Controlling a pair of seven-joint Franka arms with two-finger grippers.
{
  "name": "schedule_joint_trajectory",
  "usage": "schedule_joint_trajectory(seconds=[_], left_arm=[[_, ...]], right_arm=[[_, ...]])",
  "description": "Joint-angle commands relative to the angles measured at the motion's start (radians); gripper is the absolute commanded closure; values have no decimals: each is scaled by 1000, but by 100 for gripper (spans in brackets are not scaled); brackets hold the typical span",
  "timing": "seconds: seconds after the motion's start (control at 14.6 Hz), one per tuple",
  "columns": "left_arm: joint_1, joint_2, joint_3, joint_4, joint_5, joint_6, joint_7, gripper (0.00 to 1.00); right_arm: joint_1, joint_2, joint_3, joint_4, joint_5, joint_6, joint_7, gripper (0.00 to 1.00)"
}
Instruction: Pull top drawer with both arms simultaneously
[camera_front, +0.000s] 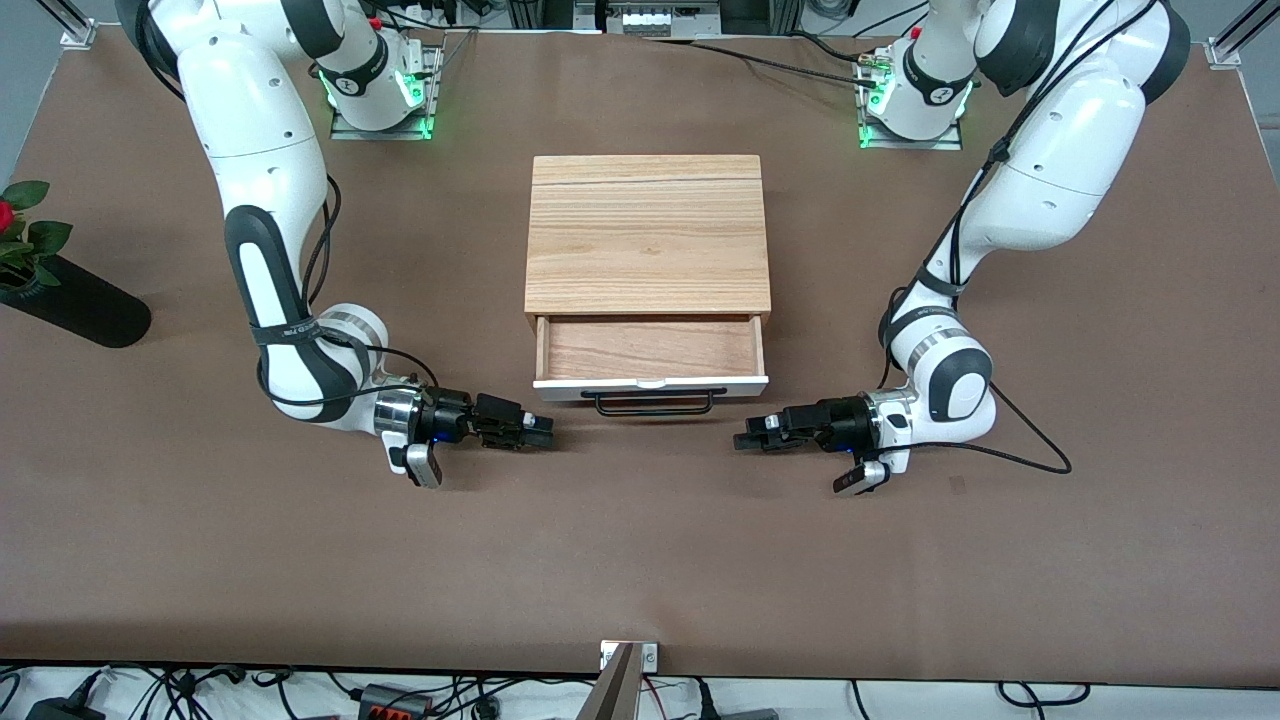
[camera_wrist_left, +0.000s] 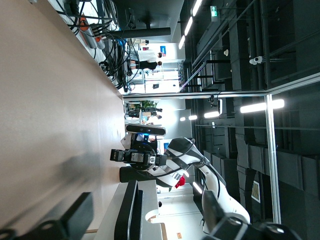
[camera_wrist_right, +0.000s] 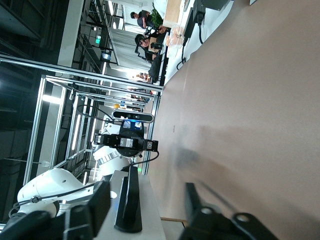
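Observation:
The top drawer (camera_front: 650, 348) of the wood-topped cabinet (camera_front: 648, 235) is pulled partly out and shows reddish-brown wood inside. Its white front panel (camera_front: 650, 384) carries a long black bar handle (camera_front: 655, 403). My right gripper (camera_front: 547, 432) is open, well above the table, just off the handle's end toward the right arm's end of the table. My left gripper (camera_front: 740, 440) is open, well above the table, just off the handle's other end. Both point at each other and hold nothing. In the left wrist view the handle (camera_wrist_left: 131, 210) lies between my open fingers (camera_wrist_left: 75, 215). It does the same in the right wrist view (camera_wrist_right: 131, 200).
A black vase with a red flower (camera_front: 60, 300) lies at the right arm's end of the table. Black cables (camera_front: 1030, 450) trail from the left arm's wrist onto the table. A metal camera post (camera_front: 628, 670) stands at the table edge nearest the front camera.

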Motion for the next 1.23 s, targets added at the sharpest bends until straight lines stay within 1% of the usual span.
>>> schedule_joint_trajectory(seconds=[0.0,0.07,0.21,0.27,0.34,0.55,0.69,0.82,0.89,0.96,1.03,1.1,1.17], left_arm=[[8,9,12,72,7,-9,-13,0],[10,-2,40,97,77,-9,-54,0],[15,-20,80,190,266,-10,-158,0],[28,-26,80,225,349,-13,-224,0],[44,-51,80,239,427,-13,-293,0],[67,-127,80,246,662,-19,-384,0],[65,-181,80,258,807,-19,-438,0],[71,-249,81,263,1000,-27,-485,0],[73,-276,80,264,1127,-47,-504,0],[70,-310,69,264,1223,-62,-528,0],[74,-339,78,264,1295,-91,-554,0],[85,-353,83,264,1354,-137,-550,0],[111,-367,80,264,1442,-172,-547,0]], right_arm=[[-24,-18,6,1,-4,0,12,0],[-30,-29,6,1,-7,0,26,0],[-41,-55,3,-12,-16,1,54,0],[-48,-67,-7,-13,-44,0,69,0],[-54,-78,-15,-15,-76,0,90,0],[-84,-136,-29,-50,-188,0,193,0],[-116,-168,-40,-74,-291,-34,238,0],[-171,-206,-53,-78,-425,-115,316,0],[-186,-237,-78,-78,-537,-146,362,0],[-189,-265,-102,-76,-641,-172,389,0],[-191,-288,-140,-75,-767,-212,403,0],[-190,-311,-173,-71,-862,-248,405,0],[-190,-341,-210,-71,-950,-275,405,0]])
